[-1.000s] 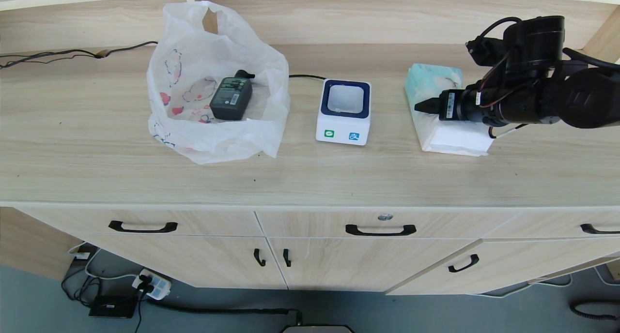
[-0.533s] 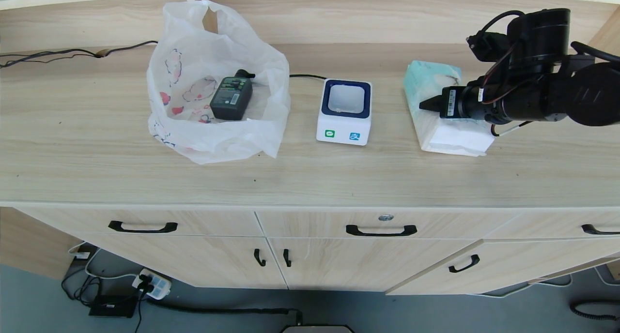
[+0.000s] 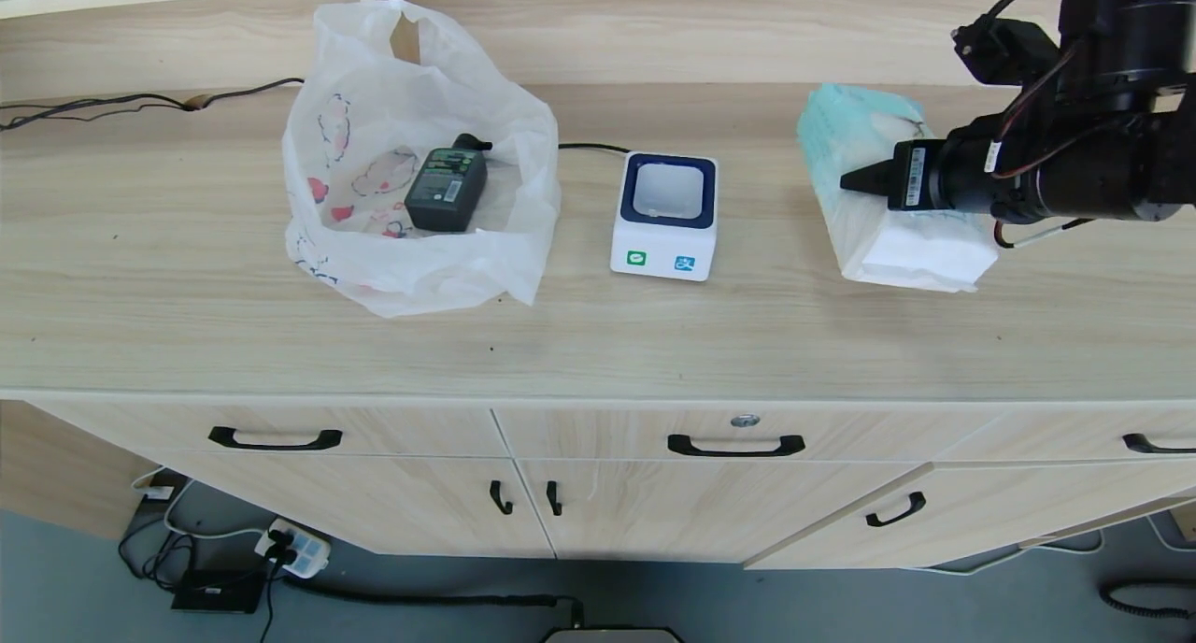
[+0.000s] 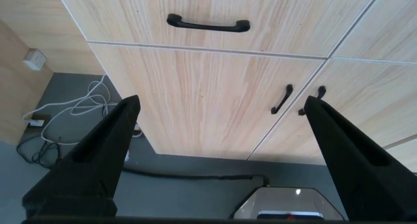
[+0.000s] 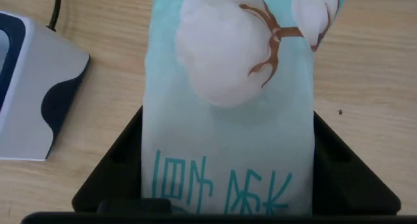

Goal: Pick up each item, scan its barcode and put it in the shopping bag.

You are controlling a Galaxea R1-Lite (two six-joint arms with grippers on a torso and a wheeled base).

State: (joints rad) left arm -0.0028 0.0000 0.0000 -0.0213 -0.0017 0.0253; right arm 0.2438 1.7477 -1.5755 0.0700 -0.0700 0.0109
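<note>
Legible print is scarce. Tissue pack (image 5: 228,120): a row of large teal characters (image 5: 221,185) runs across the wrapper below a cotton-boll picture, cut off at the frame edge and not readable in full. Scanner (image 3: 664,215): two small square signs on the front face, a green icon (image 3: 635,259) on the side nearer the shopping bag (image 3: 374,110) and a blue icon (image 3: 684,264) beside it; the symbols are too small to make out. Black adapter (image 3: 439,211) in the bag: rating label (image 3: 450,187) with a green band and fine pale print, too small to read. Right gripper (image 3: 858,181): white strip label (image 3: 916,175) with dark marks, illegible.
</note>
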